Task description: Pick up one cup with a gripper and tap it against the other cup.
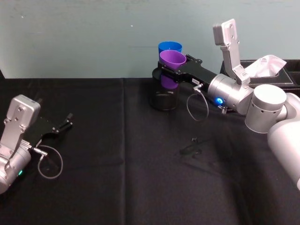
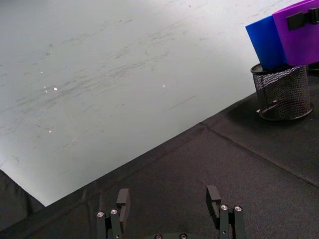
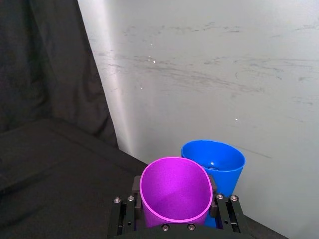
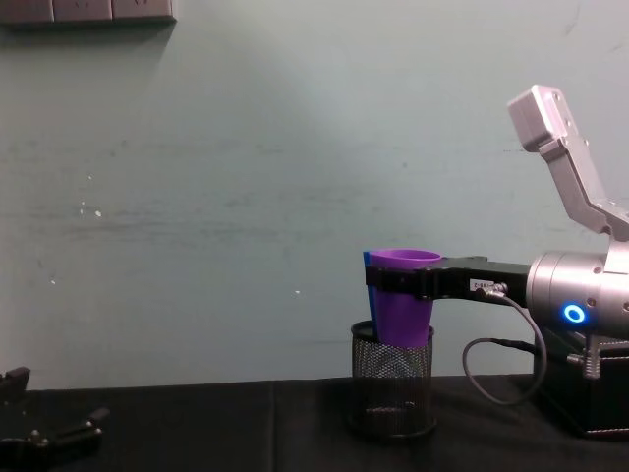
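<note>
Right gripper's (image 1: 174,68) fingers clamp the purple cup (image 1: 172,59), touching the blue cup (image 1: 169,46) at the bench's (image 1: 117,178) far edge; left gripper (image 1: 65,122) lies well apart, fingers spread, empty.

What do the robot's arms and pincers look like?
Both arms are silver cylinders with rounded joints. Each wrist carries a boxy silver camera mount and a looping grey cable; the right wrist has a blue ring light. The right pincer and left pincer are black, flat-fingered, with silver screws.
</note>
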Controlling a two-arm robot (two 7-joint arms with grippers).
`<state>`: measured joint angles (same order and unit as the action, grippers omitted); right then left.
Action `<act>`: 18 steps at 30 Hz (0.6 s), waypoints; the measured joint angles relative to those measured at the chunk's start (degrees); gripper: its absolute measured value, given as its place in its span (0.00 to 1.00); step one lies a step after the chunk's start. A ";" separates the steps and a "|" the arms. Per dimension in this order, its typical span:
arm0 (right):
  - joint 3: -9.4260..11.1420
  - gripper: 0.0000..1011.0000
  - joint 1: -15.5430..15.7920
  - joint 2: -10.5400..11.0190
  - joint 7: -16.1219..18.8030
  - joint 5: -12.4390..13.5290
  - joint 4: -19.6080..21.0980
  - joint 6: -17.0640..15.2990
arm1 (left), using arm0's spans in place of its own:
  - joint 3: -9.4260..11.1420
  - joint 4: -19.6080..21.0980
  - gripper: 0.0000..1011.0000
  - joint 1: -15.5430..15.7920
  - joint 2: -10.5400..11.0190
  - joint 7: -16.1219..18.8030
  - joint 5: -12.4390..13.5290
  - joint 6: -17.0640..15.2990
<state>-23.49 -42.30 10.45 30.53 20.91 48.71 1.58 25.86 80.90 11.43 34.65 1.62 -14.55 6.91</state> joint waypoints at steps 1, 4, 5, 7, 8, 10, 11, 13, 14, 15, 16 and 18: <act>0.00 0.72 0.00 0.00 0.00 0.00 0.00 0.00 | 0.00 0.00 0.99 0.00 0.00 0.00 0.00 0.00; -0.12 0.72 0.62 0.41 0.50 -0.09 1.19 -0.04 | 0.00 0.00 0.99 0.00 0.00 0.00 0.00 0.00; -0.14 0.72 0.89 0.58 0.64 -0.08 1.77 -0.16 | 0.00 0.00 0.99 0.00 0.00 0.00 0.00 0.00; -0.16 0.72 1.83 1.11 0.88 0.03 3.54 -0.89 | 0.00 0.00 0.99 0.00 0.00 0.00 0.00 0.00; -0.16 0.72 2.17 1.28 0.94 0.11 4.16 -1.08 | 0.00 0.00 0.99 0.00 0.00 0.00 0.00 0.00; -0.14 0.72 2.97 1.76 1.07 0.42 5.69 -1.59 | 0.00 0.00 0.99 0.00 0.00 0.00 0.00 0.00; -0.10 0.72 4.02 2.31 1.18 0.82 7.48 -2.07 | 0.00 0.00 0.99 0.00 0.00 0.00 0.00 0.00; -0.07 0.72 5.10 2.94 1.32 1.22 9.45 -2.58 | 0.00 0.00 0.99 0.00 0.00 0.00 0.00 0.00; -0.02 0.72 6.22 3.60 1.37 1.62 11.36 -3.08 | 0.00 0.00 0.99 0.00 0.00 0.00 0.00 0.00; 0.00 0.72 6.83 3.95 1.37 1.81 12.39 -3.33 | 0.00 0.00 0.99 0.00 0.00 0.00 0.00 0.00; 0.03 0.72 7.46 4.31 1.37 2.05 13.47 -3.57 | 0.00 0.00 0.99 0.00 0.00 0.00 0.00 0.00; 0.11 0.72 9.36 5.51 1.34 2.67 16.48 -4.12 | 0.00 0.00 0.99 0.00 0.00 0.00 0.00 0.00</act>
<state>-23.38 -32.95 15.96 31.87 23.58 65.19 -2.54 25.86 80.90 11.43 34.65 1.62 -14.55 6.91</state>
